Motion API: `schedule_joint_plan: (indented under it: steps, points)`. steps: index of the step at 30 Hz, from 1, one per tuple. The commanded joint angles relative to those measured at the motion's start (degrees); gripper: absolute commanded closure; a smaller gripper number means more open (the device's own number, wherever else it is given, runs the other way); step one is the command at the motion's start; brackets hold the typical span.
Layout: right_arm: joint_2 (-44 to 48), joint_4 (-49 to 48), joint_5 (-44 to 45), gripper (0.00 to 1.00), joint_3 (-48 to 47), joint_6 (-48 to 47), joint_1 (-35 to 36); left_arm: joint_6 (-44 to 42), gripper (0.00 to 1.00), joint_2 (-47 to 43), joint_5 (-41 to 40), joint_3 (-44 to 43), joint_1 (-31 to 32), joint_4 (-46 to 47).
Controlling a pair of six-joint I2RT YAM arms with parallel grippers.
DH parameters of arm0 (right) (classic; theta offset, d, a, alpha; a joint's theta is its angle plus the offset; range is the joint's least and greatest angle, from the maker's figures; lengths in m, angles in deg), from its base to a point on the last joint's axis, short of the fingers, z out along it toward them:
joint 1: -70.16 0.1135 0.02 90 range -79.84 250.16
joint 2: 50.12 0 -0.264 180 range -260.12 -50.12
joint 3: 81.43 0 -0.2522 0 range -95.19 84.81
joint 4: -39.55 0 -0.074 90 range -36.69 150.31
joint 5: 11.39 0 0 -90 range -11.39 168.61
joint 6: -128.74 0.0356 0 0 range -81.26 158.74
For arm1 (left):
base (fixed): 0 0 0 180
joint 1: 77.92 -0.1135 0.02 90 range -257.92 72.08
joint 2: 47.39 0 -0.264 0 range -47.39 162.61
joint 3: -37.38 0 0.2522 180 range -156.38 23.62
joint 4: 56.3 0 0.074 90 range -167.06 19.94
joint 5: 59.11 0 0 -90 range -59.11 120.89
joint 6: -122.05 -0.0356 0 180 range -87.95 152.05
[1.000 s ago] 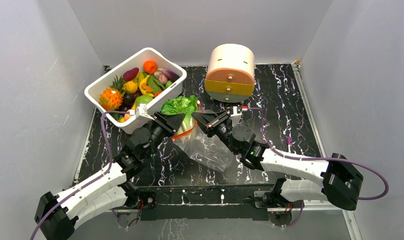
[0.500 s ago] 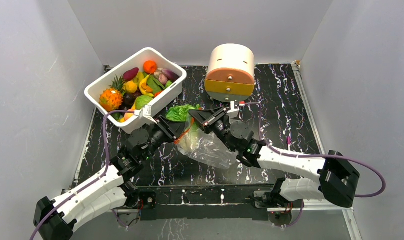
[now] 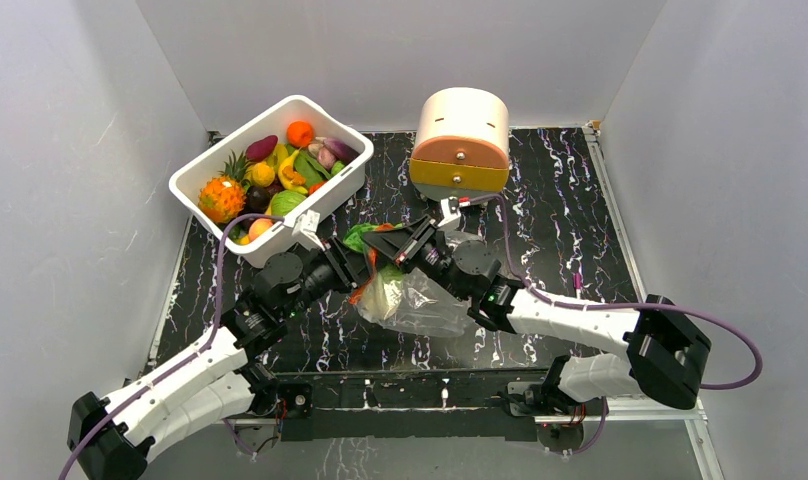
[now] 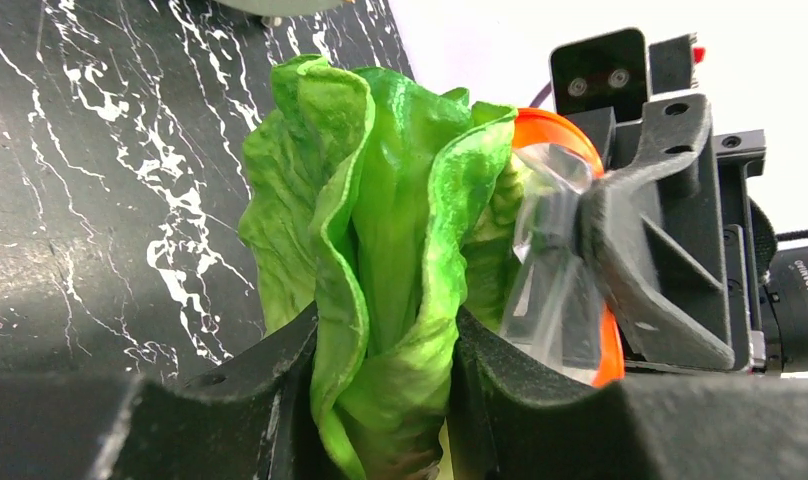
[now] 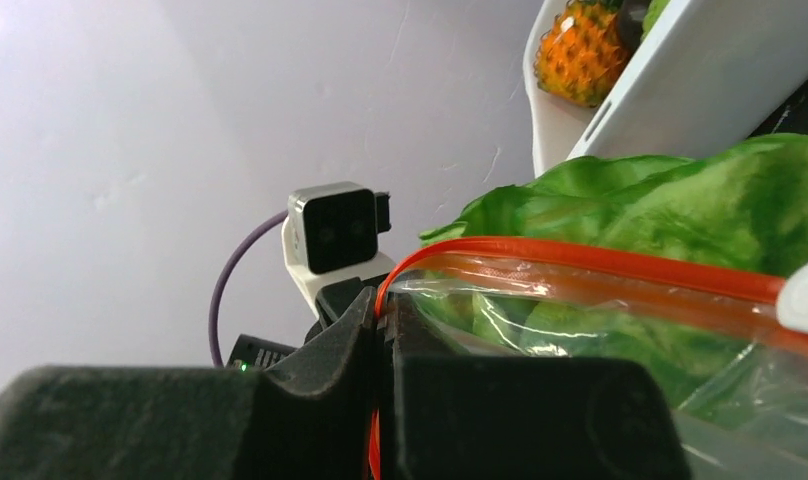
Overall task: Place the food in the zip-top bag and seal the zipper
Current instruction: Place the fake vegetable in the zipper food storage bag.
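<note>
Green lettuce [image 4: 380,250] is clamped in my left gripper [image 4: 385,400], which is closed onto the leafy end. The stem points forward so the stem end enters first.

My right gripper [image 5: 382,340] is pinched flat on the zipper [image 5: 600,258], with no gap between the pads. It has one lip of the zip-top bag [image 3: 420,300] lifted, my guess so the mouth gapes toward the left arm. The bag's body trails on the table [image 3: 580,230] back toward my bases.

Lettuce position: at the bag mouth, with the pale stem end inside the bag and the leafy end outside in my left jaws. I judge it partly in, not seated.

View notes:
- Left wrist: shows my hold on the leaves, plus the right finger pinching film with the strip arcing behind it. No bag body is visible.
- Right wrist: shows the strip crossing in front of the leaf, with green visible through the film below it, so some leaf sits behind the plastic. I can't tell how deep.
- Top: shows both grippers nose to nose, between the white tub [image 3: 195,185] and the drawer box [image 3: 462,140]. The rest of the food [image 3: 270,175] is in the tub. Both grips are only partly hidden from this view.

Likely risks: the lip could slip out of my right pinch, or the leaf could fold against the strip.
</note>
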Motion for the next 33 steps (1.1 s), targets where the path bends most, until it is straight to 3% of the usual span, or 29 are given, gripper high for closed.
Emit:
schedule_joint_plan:
  steps: [1,7,10,15,25,33]
  points:
    - [0.3,-7.7,-6.6,1.0,-1.5,-3.1,0.0,-1.7,0.92,0.6,8.6,-3.9,0.2,-1.2]
    - [1.0,1.1,-12.2,1.0,-1.4,-6.4,-1.9,-7.6,0.91,-0.1,12.0,-8.0,0.2,-10.0]
    - [0.6,0.5,-14.1,1.0,0.2,-6.2,-3.0,-9.0,0.87,-1.1,11.2,-8.5,0.2,-15.1]
    - [-1.9,-1.3,-18.0,1.0,1.1,-5.4,-4.1,-6.0,0.73,-0.2,11.8,-6.2,0.2,-15.5]
    - [-4.0,-11.0,-24.2,1.0,5.5,-0.2,-8.1,-3.9,0.33,-2.9,12.3,-7.0,0.2,-18.1]
    - [-3.5,-15.5,-26.0,1.0,6.3,3.4,-10.5,-4.2,0.31,-5.9,7.7,-9.8,0.2,-24.5]
